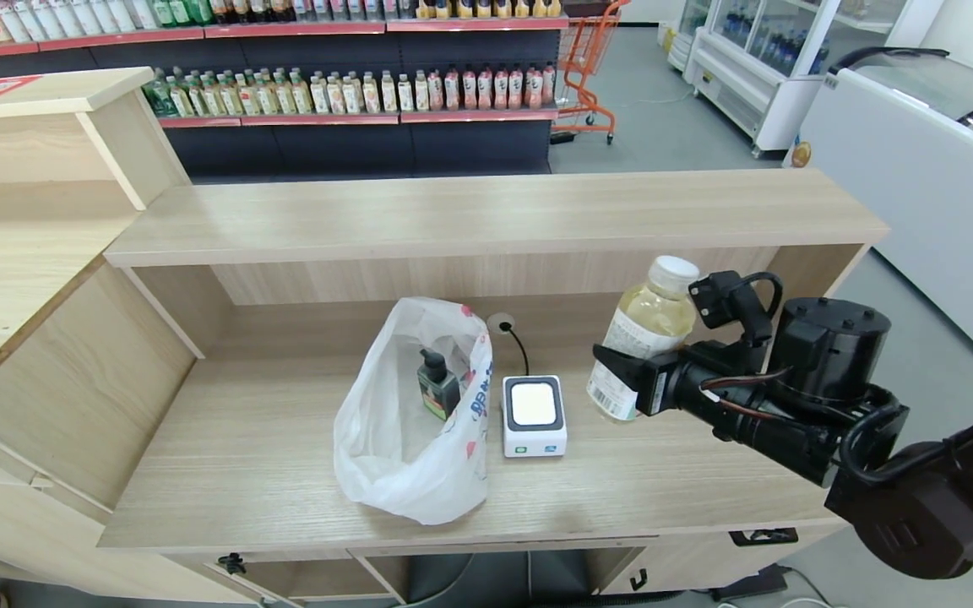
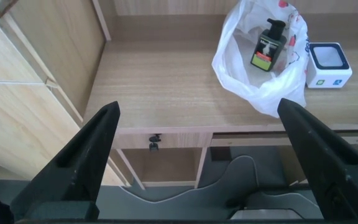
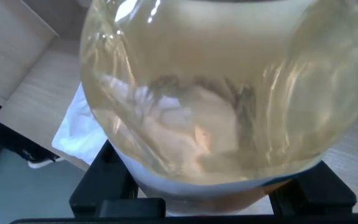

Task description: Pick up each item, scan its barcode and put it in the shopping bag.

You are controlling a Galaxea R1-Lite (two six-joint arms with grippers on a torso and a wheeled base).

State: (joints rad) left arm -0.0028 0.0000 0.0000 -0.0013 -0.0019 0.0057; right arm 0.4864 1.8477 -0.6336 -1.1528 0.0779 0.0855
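Bottle (image 1: 651,325), right of centre, pinched by my right gripper (image 1: 632,371), its label half hidden; left gripper (image 2: 199,106) spread; pump bottle (image 1: 437,384) partly masked by bag (image 1: 385,439).

This is a shop, seen from behind its checkout worktop (image 1: 284,439), a light wooden counter with a raised front ledge. A white barcode scanner (image 1: 534,415) stands on it just beside an open plastic shopping bag (image 1: 394,439). Across the aisle, red-edged shelves (image 1: 317,120) carry rows of bottled drinks (image 1: 351,91), with an orange shopping trolley (image 1: 589,67), a glass-fronted cooler (image 1: 757,51) and a white chest freezer (image 1: 917,169) nearby.
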